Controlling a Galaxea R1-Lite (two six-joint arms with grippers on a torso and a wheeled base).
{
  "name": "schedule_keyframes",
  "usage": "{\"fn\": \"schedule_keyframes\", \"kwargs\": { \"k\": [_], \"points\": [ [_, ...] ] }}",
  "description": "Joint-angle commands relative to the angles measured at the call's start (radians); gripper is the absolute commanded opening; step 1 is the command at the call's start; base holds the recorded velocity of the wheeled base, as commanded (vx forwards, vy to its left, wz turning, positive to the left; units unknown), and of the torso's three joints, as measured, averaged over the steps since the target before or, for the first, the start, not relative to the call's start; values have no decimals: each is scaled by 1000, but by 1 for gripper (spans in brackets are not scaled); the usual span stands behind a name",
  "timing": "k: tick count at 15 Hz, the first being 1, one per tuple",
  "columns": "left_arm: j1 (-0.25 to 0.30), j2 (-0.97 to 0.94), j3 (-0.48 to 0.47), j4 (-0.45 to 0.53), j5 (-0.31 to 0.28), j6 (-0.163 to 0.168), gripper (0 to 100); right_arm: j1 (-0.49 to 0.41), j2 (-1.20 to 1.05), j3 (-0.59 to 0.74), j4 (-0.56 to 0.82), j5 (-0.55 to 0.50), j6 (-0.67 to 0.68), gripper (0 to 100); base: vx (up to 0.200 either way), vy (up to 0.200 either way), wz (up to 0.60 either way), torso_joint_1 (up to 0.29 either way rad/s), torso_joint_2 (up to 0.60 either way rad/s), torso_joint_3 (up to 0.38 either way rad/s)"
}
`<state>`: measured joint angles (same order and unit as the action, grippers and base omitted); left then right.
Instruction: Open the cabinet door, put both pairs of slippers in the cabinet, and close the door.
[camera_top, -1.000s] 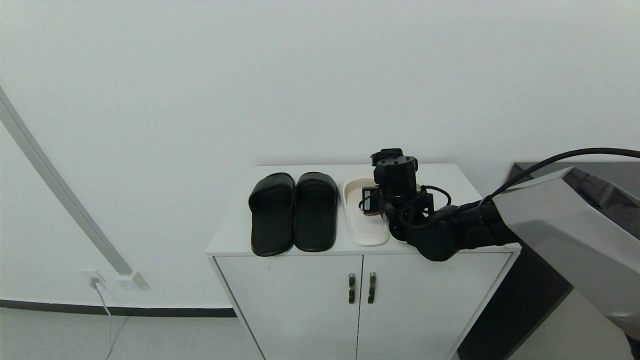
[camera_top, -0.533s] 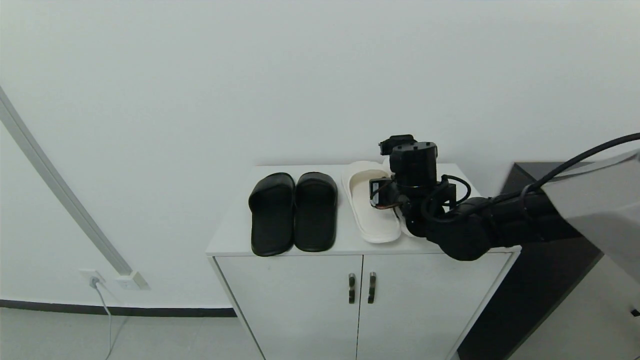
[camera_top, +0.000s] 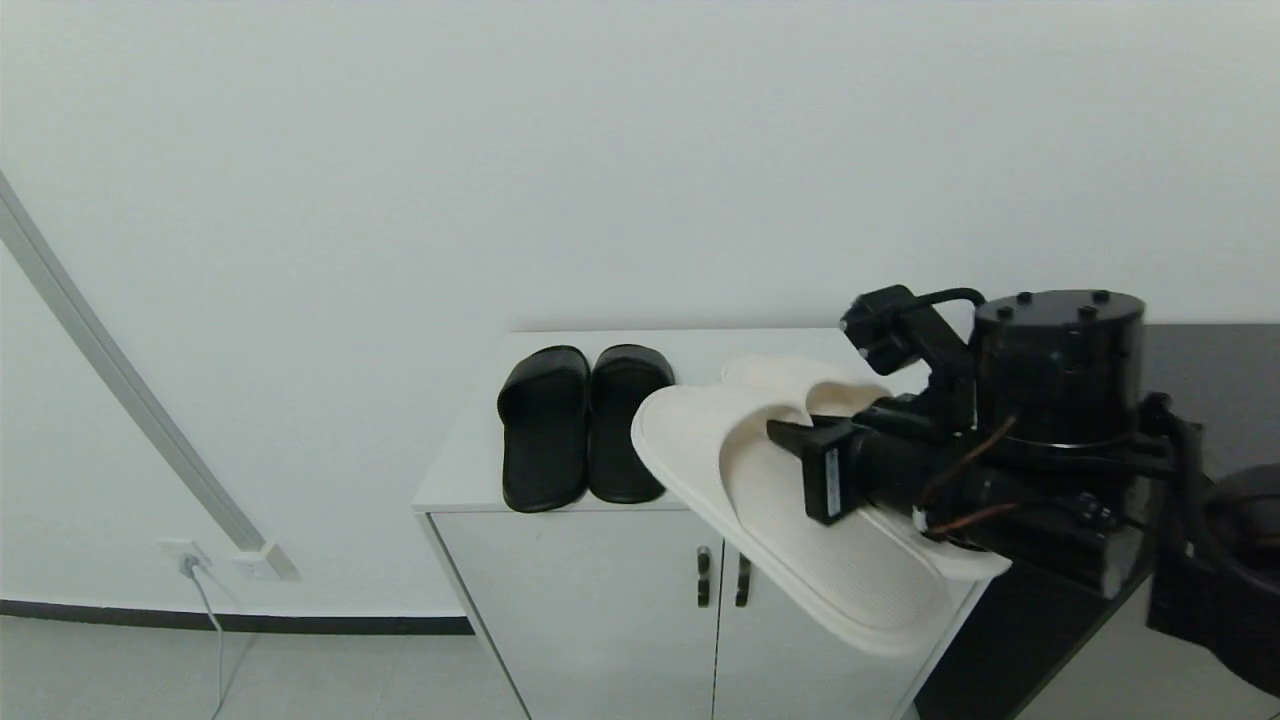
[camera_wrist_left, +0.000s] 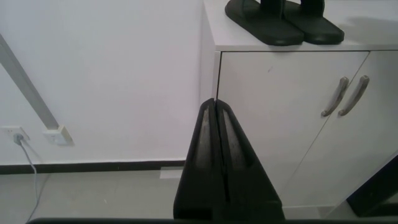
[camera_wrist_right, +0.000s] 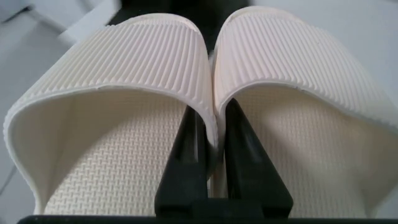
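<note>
A pair of white slippers (camera_top: 740, 470) hangs in the air in front of the cabinet's right door, pinched by their inner side walls in my right gripper (camera_top: 800, 450). In the right wrist view both white slippers (camera_wrist_right: 124, 81) flank the gripper (camera_wrist_right: 211, 118), whose fingers (camera_wrist_right: 186, 155) are shut on the two adjoining walls. A pair of black slippers (camera_top: 585, 425) lies on top of the white cabinet (camera_top: 600, 600), whose two doors are closed, handles (camera_top: 720, 575) side by side. My left gripper (camera_wrist_left: 216, 109) is shut and empty, low beside the cabinet's left corner, with the black slippers (camera_wrist_left: 283, 15) and handles (camera_wrist_left: 345, 96) beyond it.
A wall socket (camera_top: 185, 555) with a cable sits low on the left wall, below a diagonal grey trunking (camera_top: 120, 380). A dark surface (camera_top: 1210, 350) stands to the right of the cabinet. Open floor lies left of the cabinet.
My right gripper has lifted the white slippers off the cabinet top and carried them out towards the camera and to the right. The black slippers have not moved.
</note>
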<state>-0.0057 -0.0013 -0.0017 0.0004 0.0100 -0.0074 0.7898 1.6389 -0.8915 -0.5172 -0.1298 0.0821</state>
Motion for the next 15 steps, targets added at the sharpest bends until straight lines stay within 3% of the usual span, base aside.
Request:
{"fn": "schedule_keyframes", "kwargs": {
  "k": [1, 3, 9, 15],
  "points": [
    [0, 1, 0, 1, 1, 0, 0, 22, -180, 149, -1, 113, -10, 0, 0, 0, 0, 0, 0, 0],
    [0, 1, 0, 1, 1, 0, 0, 22, -226, 206, -1, 180, -22, 0, 0, 0, 0, 0, 0, 0],
    [0, 1, 0, 0, 1, -2, 0, 23, -220, 247, -6, 187, -24, 0, 0, 0, 0, 0, 0, 0],
    [0, 1, 0, 1, 1, -3, 0, 23, -212, 250, -6, 188, -24, 0, -200, 0, 0, 4, 2, 3]
  ]
}}
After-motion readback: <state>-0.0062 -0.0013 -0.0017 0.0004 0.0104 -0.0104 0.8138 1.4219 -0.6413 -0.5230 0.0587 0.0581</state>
